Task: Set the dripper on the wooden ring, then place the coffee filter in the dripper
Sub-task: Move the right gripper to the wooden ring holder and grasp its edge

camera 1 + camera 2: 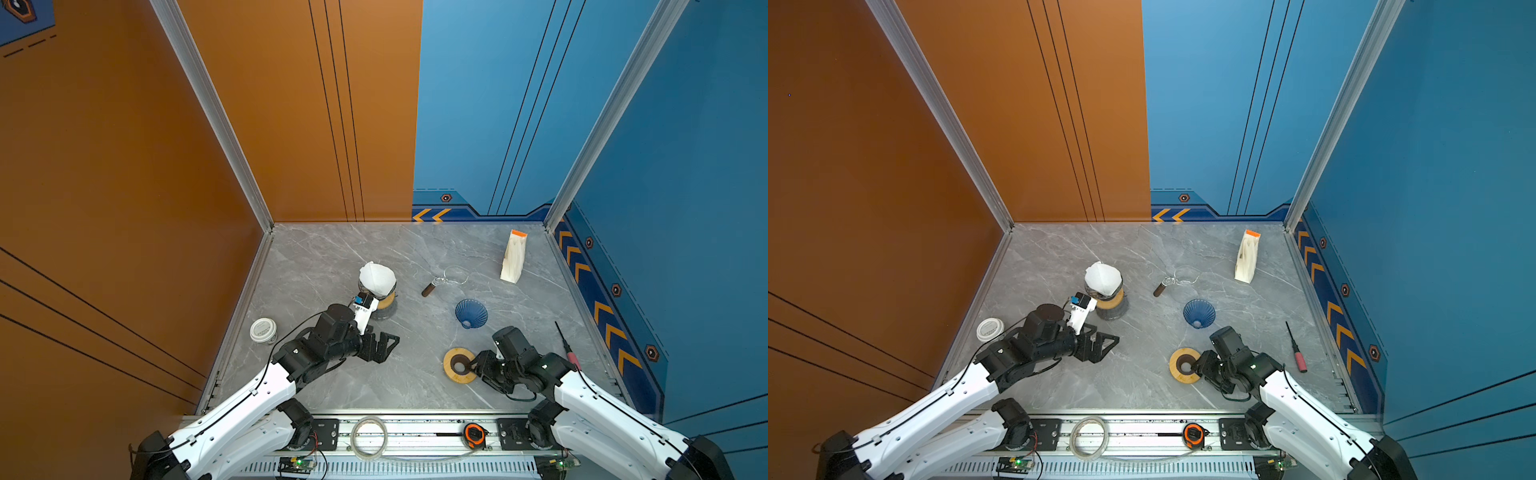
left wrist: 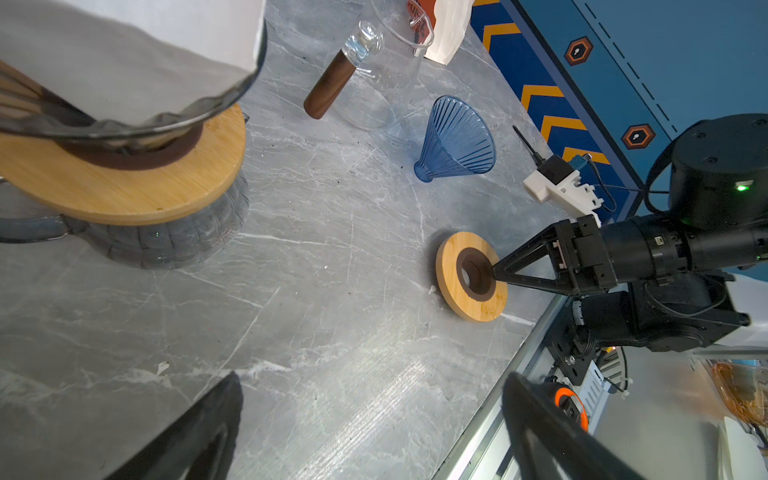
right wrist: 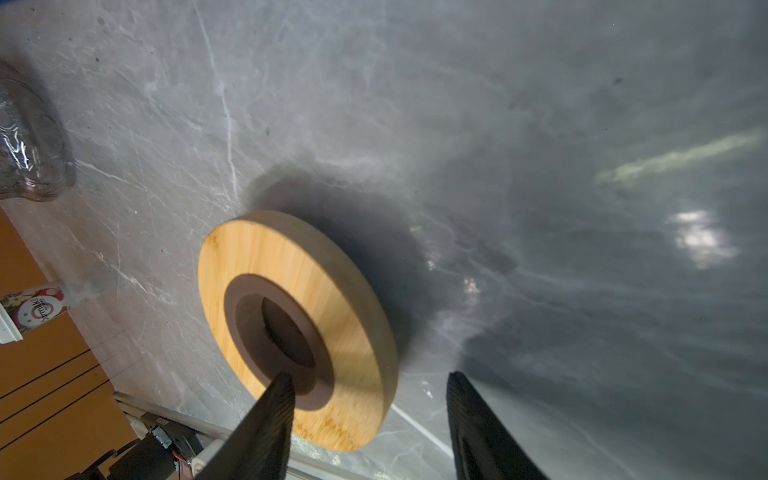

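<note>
**Clerk:** Item one: coffee filter [image 1: 377, 275], white paper, centre-left in both top views. Seated in a smoked glass cone [image 2: 208, 109] on a wooden disc [image 2: 124, 191] over a ribbed carafe [image 2: 178, 245]. Untouched.

**Checker:** Dripper?

**Clerk:** Blue dripper [image 1: 471, 313], ribbed, right of centre, standing upright, empty, well apart from the filter. Just below it in the frame, flat on the table [image 1: 332, 257]: wooden ring [image 2: 448, 270] with brown collar, presumably the dripper's base.

**Checker:** Tools?

**Clerk:** Right gripper [image 3: 370, 376] at middling spread, straddling the ring's wall. One finger in the bore, the other outside the rim and not seen touching wood. Left gripper [image 2: 372, 380] spread wide, holding nothing, well above bare table below the carafe in the frame.

**Checker:** Sundries?

**Clerk:** Glass server [image 1: 444, 279] with dark handle, centre. Paper bag [image 1: 514, 257], upper right of the table. White jar [image 1: 263, 330], left edge. Screwdriver [image 1: 566, 347], right edge.

**Checker:** Hazards?

**Clerk:**
- Ring likely to skate or flip if clamped off-centre: thin hold, smooth stone.
- Blue dripper liable to tip if nudged by the right arm.
- Filter soft: a hard pinch liable to crush it, or to drag the glass cone and topple the stack.
</note>
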### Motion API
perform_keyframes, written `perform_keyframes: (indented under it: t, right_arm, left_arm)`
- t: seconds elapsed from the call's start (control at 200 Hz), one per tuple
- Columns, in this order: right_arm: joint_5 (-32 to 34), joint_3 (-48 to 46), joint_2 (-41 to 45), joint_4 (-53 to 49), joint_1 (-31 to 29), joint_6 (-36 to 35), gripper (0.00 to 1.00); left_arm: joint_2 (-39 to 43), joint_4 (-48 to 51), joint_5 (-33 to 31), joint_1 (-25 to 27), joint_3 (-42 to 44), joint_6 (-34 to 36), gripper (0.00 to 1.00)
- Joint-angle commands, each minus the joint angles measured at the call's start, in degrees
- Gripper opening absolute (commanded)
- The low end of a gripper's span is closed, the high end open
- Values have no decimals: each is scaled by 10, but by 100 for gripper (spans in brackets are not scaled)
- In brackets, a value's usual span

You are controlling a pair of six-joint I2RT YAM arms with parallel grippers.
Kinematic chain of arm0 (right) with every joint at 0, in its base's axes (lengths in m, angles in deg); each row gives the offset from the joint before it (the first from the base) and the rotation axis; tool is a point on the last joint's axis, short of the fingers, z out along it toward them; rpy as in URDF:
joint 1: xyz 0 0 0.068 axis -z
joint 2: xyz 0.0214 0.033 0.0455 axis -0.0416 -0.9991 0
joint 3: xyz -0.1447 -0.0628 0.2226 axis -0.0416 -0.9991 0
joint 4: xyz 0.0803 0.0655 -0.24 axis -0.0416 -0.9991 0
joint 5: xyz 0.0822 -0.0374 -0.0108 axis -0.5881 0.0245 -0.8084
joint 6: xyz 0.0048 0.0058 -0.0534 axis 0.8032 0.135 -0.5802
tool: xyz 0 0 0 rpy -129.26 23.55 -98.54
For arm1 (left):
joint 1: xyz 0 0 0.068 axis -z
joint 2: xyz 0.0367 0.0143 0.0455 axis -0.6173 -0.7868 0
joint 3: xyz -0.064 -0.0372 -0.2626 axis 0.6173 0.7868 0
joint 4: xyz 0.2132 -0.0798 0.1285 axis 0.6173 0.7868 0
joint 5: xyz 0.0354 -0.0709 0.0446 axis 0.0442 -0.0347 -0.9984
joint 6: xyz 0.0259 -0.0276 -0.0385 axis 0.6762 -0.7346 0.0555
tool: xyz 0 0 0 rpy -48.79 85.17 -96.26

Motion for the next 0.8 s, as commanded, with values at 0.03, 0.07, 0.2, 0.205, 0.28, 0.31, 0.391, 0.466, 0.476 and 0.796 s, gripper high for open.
perform_keyframes:
  t: [0.03,0.07,0.2,0.205,0.28,0.31,0.391,0.466,0.476,0.796]
  right_arm:
    - [-10,-20,13,45,4,32,56]
    - [-10,-23,12,50,4,34,56]
    - [-14,-32,3,78,6,37,55]
    - [-14,-32,2,79,6,37,55]
    - [-16,-33,-10,93,8,35,53]
    - [-18,-33,-12,99,8,35,52]
    - [-22,-33,-26,122,9,35,50]
    - [-24,-26,-42,133,10,33,47]
    - [-24,-25,-45,133,10,32,47]
    - [-19,-2,-57,129,10,20,38]
  left_arm:
    - [2,-14,-6,5,1,-2,98]
    - [6,-10,-12,5,-2,2,98]
    - [15,8,-25,4,-12,12,98]
    - [15,8,-26,4,-13,12,98]
    - [16,13,-26,4,-16,13,98]
    - [16,13,-28,4,-16,13,98]
    - [13,22,-36,3,-19,16,98]
    - [10,32,-40,1,-26,24,98]
    - [9,33,-40,1,-27,25,98]
    - [-9,40,-35,-6,-41,32,98]
